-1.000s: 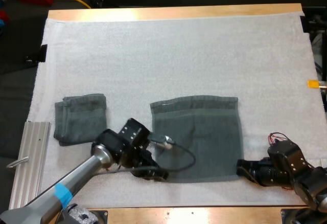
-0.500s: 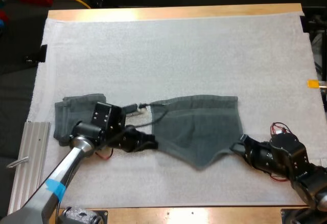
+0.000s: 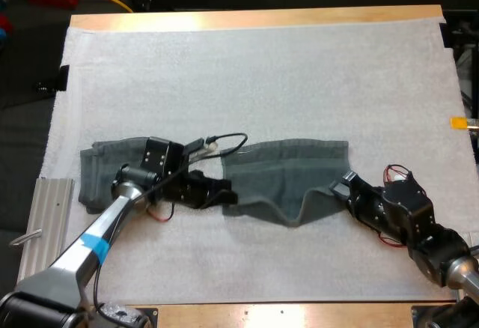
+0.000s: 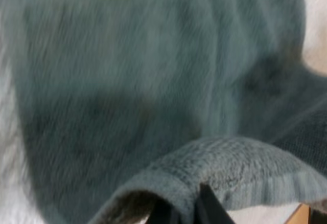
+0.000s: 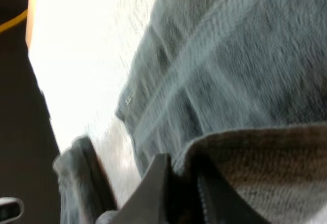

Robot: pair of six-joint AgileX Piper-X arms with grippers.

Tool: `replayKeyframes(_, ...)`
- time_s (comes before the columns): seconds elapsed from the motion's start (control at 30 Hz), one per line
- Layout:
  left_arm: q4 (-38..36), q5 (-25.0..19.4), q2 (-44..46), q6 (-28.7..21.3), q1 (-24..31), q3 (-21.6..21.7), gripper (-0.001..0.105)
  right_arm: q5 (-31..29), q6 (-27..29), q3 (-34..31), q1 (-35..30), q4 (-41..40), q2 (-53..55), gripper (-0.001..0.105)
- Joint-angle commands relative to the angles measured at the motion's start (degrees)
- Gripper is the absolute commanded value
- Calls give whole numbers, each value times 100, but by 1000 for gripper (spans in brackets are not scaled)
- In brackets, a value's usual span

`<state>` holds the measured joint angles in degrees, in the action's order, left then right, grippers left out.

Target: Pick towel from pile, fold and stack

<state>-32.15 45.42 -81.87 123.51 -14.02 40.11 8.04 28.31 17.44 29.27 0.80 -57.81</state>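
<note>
**White mat on a wooden desk: both pincers hold one towel's near edge**

You see a dark grey-green towel mid-mat. Your left pincer is clenched on the towel's near left corner and your right pincer on its near right corner. The near edge sags between them, while the far edge lies flat. This grip likely serves folding near edge onto far. A folded stack waits left of the towel.

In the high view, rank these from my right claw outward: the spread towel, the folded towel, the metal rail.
1. Spread towel: its near right corner is pinched in the right claw.
2. Folded towel: on the mat's left side.
3. Metal rail: at the table's near left edge.
</note>
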Motion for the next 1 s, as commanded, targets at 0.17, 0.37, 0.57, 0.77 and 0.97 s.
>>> replayKeyframes(0.17, 118, -408, -245, 13, 4, 271, 0, -534, -9, 58, 11, 531, -272, 1)
replayKeyframes(0.37, 469, -618, -420, 60, 4, 310, 0, -804, -9, 58, -9, 831, -587, 1)
replayKeyframes(0.57, 793, -885, -419, 87, 4, 310, 0, -557, -30, 58, -352, 1272, -960, 1)
replayKeyframes(0.77, 1069, -1109, -419, 87, 4, 310, 0, -369, -30, 58, -662, 1533, -1190, 1)
replayKeyframes(0.97, 1229, -1268, -434, 87, 4, 310, 0, -289, -30, 58, -798, 1669, -1328, 1)
